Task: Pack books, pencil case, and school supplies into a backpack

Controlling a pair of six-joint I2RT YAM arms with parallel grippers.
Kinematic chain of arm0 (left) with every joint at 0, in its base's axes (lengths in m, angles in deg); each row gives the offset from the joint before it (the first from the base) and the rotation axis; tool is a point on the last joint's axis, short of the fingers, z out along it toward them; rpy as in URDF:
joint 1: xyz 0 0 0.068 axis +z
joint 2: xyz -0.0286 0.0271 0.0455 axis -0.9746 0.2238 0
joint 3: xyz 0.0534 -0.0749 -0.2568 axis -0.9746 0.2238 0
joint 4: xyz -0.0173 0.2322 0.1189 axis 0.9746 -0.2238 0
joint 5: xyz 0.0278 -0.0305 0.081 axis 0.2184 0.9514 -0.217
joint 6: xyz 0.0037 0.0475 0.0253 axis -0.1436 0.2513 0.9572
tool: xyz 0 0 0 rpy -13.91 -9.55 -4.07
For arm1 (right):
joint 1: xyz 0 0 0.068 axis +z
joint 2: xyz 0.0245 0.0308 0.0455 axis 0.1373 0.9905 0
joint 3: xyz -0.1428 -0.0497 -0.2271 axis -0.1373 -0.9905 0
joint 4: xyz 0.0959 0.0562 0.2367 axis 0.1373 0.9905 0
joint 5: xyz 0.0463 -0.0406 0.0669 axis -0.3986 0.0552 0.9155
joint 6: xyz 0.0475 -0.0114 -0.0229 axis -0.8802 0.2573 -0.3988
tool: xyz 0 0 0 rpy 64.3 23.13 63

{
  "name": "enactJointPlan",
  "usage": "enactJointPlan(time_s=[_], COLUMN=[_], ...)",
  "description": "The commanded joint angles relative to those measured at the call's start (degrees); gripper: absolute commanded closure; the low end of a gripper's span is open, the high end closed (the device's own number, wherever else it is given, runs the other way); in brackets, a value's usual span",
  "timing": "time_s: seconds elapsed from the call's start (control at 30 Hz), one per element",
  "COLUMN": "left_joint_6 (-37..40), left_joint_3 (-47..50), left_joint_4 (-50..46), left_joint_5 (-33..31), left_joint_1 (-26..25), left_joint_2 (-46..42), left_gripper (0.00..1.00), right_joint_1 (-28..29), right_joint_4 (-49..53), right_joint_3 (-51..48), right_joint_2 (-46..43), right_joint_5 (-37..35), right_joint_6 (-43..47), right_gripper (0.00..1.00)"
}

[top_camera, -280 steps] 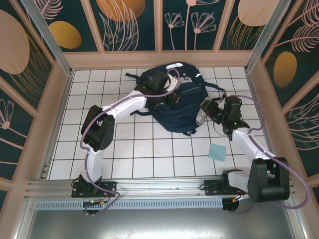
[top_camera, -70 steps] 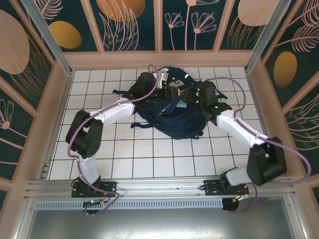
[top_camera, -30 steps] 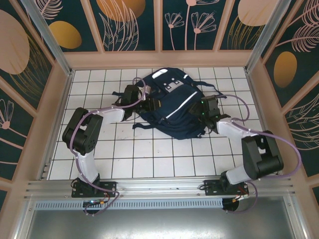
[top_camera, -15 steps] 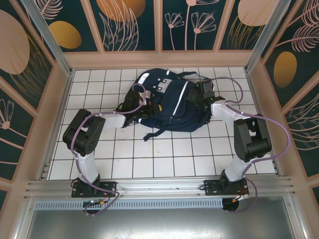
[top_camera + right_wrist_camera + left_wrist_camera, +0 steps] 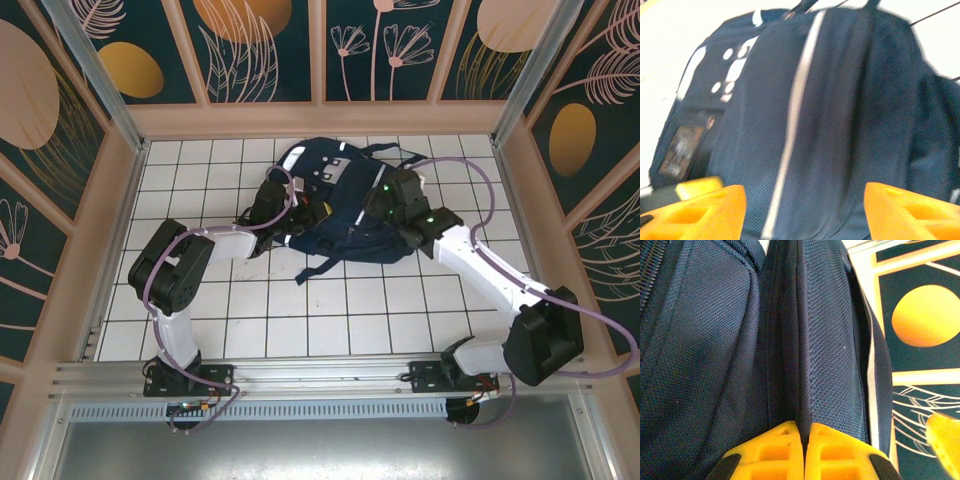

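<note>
The navy-blue backpack (image 5: 345, 228) lies on the white tiled desk (image 5: 300, 310), toward its far middle, with one dark strap (image 5: 316, 268) trailing onto the tiles on the near side. The left tool (image 5: 803, 432) is at the backpack's left side. Its yellow fingers (image 5: 775, 450) are pressed together, pinching a ridge of the navy fabric beside a zip seam. The right tool (image 5: 805, 212) hangs over the backpack's right part with its two orange fingers (image 5: 912, 210) spread well apart. Nothing is between them but the bag's front panel beyond, and whether they touch the cloth cannot be told. A white reflective stripe (image 5: 796, 100) runs lengthwise down that panel, between the spread fingers in the right wrist view.
</note>
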State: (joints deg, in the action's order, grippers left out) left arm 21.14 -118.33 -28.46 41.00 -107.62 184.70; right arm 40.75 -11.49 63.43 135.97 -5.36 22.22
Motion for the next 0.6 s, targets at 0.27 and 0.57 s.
enactJointPlan(time_s=[0.27,0.57], left_joint_6=[-3.34,-3.93], left_joint_3=[-1.45,-0.55], left_joint_4=[12.07,12.32], left_joint_5=[0.54,0.82], left_joint_1=[-1.00,-1.11], left_joint_2=[-2.82,-4.26], left_gripper=[1.00,1.00], right_joint_1=[10.11,10.38], right_joint_4=[-3.36,-2.87], right_joint_3=[-0.82,2.88], right_joint_2=[12.53,19.33], right_joint_5=[-0.31,-7.55], right_joint_6=[-8.64,-8.08], right_gripper=[0.54,0.71])
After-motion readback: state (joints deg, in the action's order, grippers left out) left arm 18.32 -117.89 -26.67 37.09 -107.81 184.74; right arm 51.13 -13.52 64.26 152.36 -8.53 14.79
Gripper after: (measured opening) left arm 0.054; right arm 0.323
